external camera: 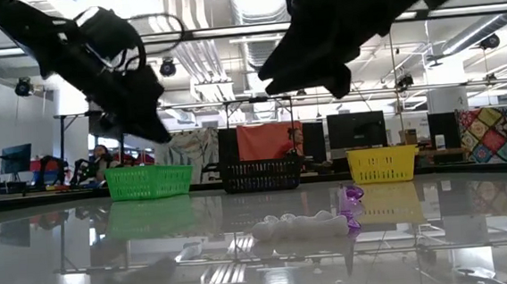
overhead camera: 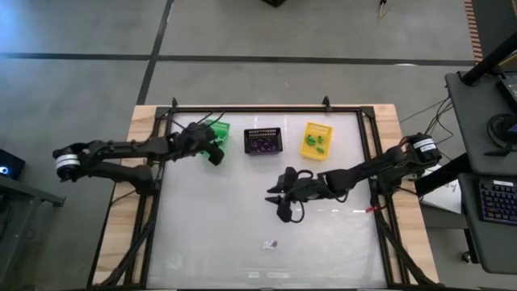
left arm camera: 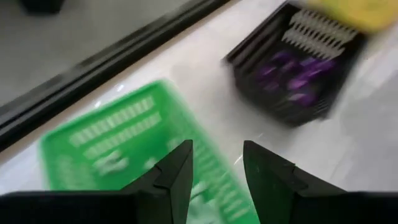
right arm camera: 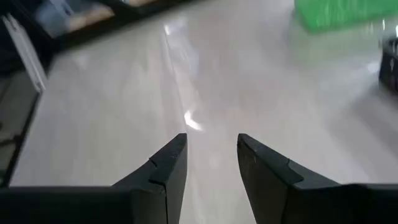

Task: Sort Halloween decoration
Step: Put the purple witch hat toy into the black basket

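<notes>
left gripper (left arm camera: 214,165) hovers over the green basket (overhead camera: 215,130), fingers spread and empty. right gripper (right arm camera: 210,155) hangs mid-counter, fingers spread too. trinkets (overhead camera: 270,244) lie near the front.

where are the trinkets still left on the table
In the high view, two trinkets, white and purple, lie near the table's front edge, about midway across, in front of the right tool.
</notes>
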Tool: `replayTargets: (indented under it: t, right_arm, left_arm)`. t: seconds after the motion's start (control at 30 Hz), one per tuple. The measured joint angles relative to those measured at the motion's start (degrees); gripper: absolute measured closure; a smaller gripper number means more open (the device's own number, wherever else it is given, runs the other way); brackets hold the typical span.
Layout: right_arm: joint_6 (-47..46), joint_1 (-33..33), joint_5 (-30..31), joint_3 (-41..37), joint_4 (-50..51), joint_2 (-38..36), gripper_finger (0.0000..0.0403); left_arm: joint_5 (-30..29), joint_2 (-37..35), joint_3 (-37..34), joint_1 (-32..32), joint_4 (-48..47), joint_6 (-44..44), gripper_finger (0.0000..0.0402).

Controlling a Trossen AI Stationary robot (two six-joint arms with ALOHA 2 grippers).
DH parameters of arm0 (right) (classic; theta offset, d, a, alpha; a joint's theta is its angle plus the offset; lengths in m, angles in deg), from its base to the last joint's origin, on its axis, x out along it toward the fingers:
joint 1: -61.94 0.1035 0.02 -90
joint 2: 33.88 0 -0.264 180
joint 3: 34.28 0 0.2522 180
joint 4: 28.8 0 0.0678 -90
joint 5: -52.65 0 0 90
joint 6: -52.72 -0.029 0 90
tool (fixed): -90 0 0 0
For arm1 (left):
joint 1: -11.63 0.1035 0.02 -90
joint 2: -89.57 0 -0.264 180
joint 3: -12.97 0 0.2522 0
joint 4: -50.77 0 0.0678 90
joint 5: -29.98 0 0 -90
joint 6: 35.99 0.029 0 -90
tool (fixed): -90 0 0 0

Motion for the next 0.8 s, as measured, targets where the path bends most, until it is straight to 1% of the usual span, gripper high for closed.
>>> replayTargets:
  t: [0.13,0.23,0.33,0.47,0.53,0.67,0.8]
  right_arm:
    - [-4.38,0.29,-0.69,7.72,18.46,1.01,0.0271]
    - [-6.97,0.43,-1.21,14.12,33.58,3.44,0.0271]
    - [-10.22,0.53,-2.32,19.7,45.04,6.02,0.0271]
    - [-14.54,0.53,-6.62,25.24,56.07,9.73,0.0273]
    - [-15.59,0.6,-8.62,27.2,58.31,11.41,0.0273]
    - [-16.95,0.67,-13.47,29.24,58.76,14.98,0.0273]
    - [-17.04,0.69,-14.71,30.61,60.04,19.12,0.0273]
  left_arm:
    - [0.02,-1.29,-0.04,-4.66,4.19,-0.23,0.0279]
    - [0.0,-2.17,-0.04,-7.98,6.95,-0.2,0.0279]
    - [-0.01,-2.86,-0.07,-10.6,8.27,-0.22,0.0279]
    - [-0.09,-3.4,-0.11,-12.75,8.02,-0.22,0.0279]
    - [-0.12,-3.43,-0.15,-13.29,7.87,-0.22,0.0279]
    - [-0.19,-3.35,-0.17,-13.55,7.87,-0.22,0.0279]
    - [-0.22,-3.12,-0.22,-13.55,7.86,-0.08,0.0279]
